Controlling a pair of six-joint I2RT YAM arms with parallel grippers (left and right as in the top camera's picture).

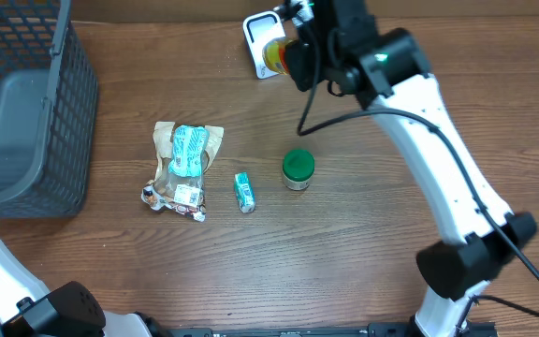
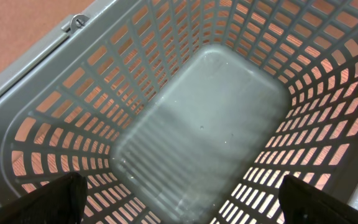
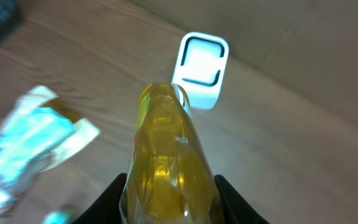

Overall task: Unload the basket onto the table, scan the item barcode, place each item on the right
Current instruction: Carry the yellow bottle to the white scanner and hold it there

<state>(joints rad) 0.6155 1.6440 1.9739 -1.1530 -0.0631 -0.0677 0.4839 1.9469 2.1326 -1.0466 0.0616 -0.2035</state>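
Note:
The item point(image 3: 169, 155) is a clear yellow bottle, held between the black fingers point(image 3: 114, 198) of my right gripper point(image 3: 171, 200), which is shut on it. Its far end points at the white scanner point(image 3: 201, 67), which stands just beyond it on the table. From overhead, the item point(image 1: 273, 56) hangs right beside the scanner point(image 1: 259, 30) at the back of the table, with the right gripper point(image 1: 293, 58) to the right of it. My left gripper point(image 2: 182, 205) hangs open over the grey basket point(image 2: 197, 118), nothing between its fingers point(image 2: 50, 200).
The grey mesh basket point(image 1: 26, 122) fills the left edge of the table. A crumpled snack bag point(image 1: 185, 161), a small green carton point(image 1: 244, 192) and a green-lidded jar point(image 1: 298, 169) lie mid-table. The right arm reaches across from the front right.

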